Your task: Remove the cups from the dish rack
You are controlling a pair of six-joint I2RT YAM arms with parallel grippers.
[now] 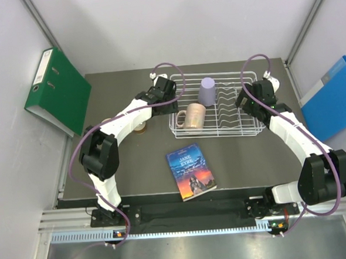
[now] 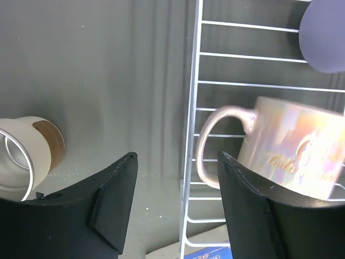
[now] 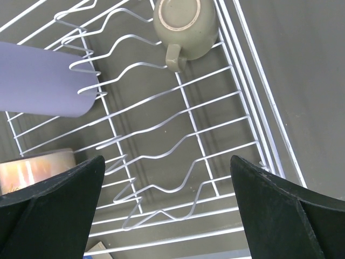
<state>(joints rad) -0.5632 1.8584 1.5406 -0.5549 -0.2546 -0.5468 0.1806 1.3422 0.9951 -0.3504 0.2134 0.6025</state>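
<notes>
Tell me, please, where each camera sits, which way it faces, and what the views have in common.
Top external: fixed above and behind the bases, facing down on the table; both arms show, reaching to the dish rack.
Left wrist: on the left arm, facing down past the open left pincer at the rack's rim and the peach mug.
Right wrist: on the right arm, facing down past the open right pincer at the rack's prongs and the olive mug.
Shared: both wrist views show the lilac tumbler and peach mug.
</notes>
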